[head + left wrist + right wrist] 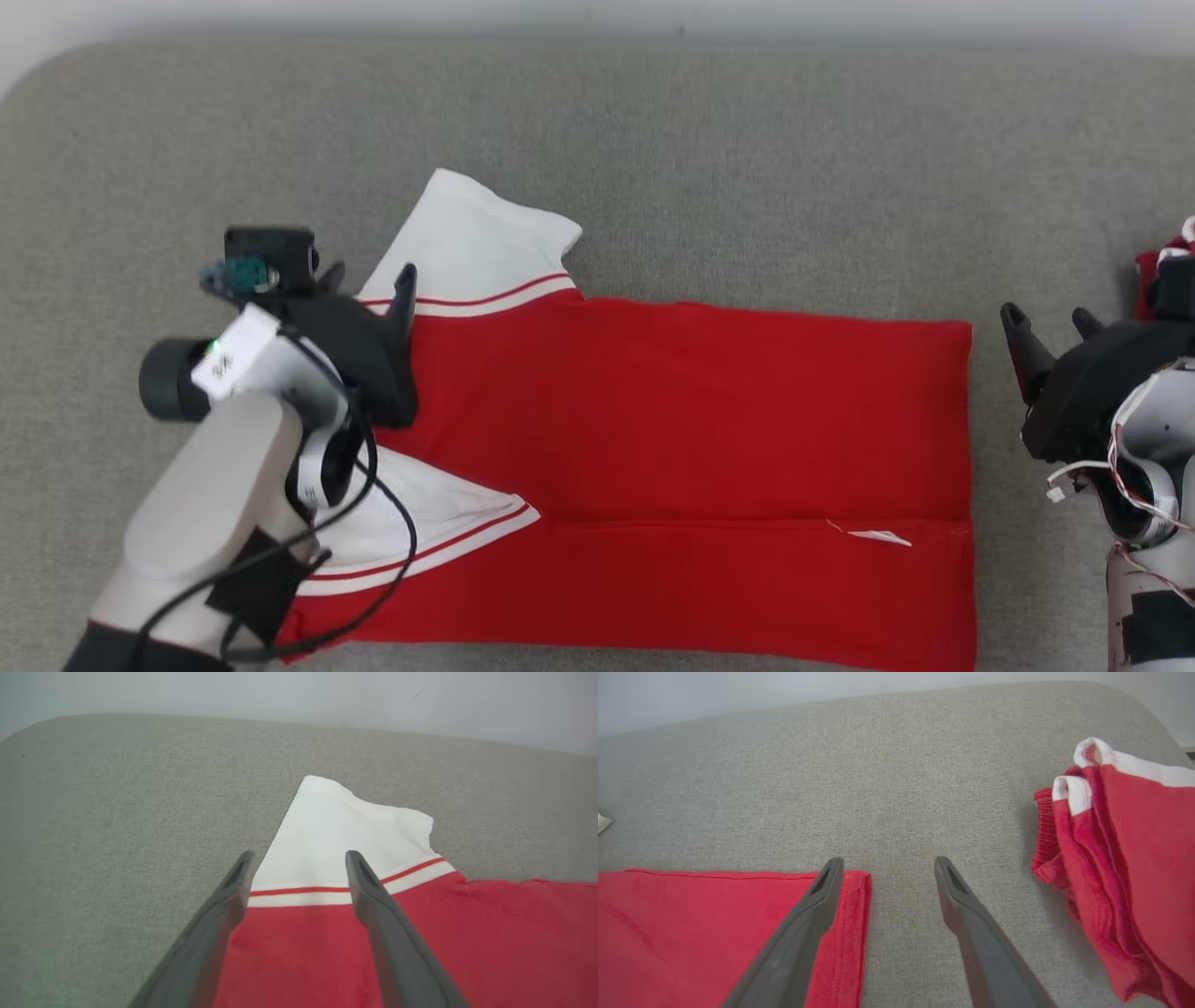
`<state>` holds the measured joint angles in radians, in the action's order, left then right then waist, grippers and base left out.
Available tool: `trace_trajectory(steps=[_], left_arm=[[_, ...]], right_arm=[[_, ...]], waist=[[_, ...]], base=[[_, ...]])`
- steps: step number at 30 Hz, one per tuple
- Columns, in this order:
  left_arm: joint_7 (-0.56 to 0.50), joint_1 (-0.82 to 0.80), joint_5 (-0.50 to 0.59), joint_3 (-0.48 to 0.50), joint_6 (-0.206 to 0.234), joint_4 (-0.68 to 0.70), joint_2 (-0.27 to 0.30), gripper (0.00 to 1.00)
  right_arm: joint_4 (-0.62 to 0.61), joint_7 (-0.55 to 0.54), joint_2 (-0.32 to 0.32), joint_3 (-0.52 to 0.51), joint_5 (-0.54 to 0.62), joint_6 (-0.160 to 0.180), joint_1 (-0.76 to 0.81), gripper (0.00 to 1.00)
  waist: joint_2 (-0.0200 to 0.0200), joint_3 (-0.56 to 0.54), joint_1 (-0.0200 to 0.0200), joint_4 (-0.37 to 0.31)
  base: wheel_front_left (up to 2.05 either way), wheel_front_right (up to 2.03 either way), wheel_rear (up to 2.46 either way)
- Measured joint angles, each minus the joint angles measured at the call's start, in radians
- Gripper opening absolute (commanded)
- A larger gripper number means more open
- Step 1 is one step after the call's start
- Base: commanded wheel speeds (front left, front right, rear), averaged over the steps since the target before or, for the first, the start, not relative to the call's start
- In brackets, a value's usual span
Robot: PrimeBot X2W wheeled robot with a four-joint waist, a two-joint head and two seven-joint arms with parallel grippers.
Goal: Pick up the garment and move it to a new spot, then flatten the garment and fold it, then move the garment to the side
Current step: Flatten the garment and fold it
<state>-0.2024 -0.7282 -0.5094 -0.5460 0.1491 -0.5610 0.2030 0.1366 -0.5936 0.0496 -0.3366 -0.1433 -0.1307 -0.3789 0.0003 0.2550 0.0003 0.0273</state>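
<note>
Head view: red-and-white garment (pixel 681 411) lies flat on grey table (pixel 709 140). Left gripper (pixel 369 277) hovers over its sleeved left end, jaws released; right gripper (pixel 1046 317) sits beside its right edge, jaws likewise released.

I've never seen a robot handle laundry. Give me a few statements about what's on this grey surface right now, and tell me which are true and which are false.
1. The red garment lies spread on the grey surface. True.
2. The left gripper is clamped on the upper white sleeve. False: its fingers stand open at that sleeve, holding nothing.
3. The right gripper is open at the garment's right edge. True.
4. The sleeves carry a blue stripe. False: the stripe is red.
5. A second red-and-white bundle lies further right. True.
</note>
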Motion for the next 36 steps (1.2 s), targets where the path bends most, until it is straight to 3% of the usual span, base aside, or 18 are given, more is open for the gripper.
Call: trace_trajectory(steps=[3, 13, 36], left_arm=[[-0.042, -0.105, 0.001, -0.002, -0.016, -0.079, -0.003, 1.00], [-0.159, -0.308, 0.012, -0.026, -0.049, -0.214, -0.007, 1.00], [-0.232, -0.554, 0.095, -0.127, -0.123, -0.415, -0.021, 1.00]], right_arm=[[-0.005, -0.096, -0.001, 0.045, 0.002, 0.000, -0.037, 1.00], [-0.058, -0.199, 0.001, 0.121, -0.019, 0.000, -0.054, 1.00], [-0.185, -0.250, 0.002, 0.215, -0.068, 0.000, -0.019, 1.00]], waist=[[0.0000, 0.072, 0.0000, -0.001], [-0.0001, 0.177, -0.0001, -0.008], [-0.0003, 0.250, -0.0002, -0.075]], base=[[0.00, 0.00, 0.00], [0.00, 0.00, 0.00], [0.00, 0.00, 0.00]])
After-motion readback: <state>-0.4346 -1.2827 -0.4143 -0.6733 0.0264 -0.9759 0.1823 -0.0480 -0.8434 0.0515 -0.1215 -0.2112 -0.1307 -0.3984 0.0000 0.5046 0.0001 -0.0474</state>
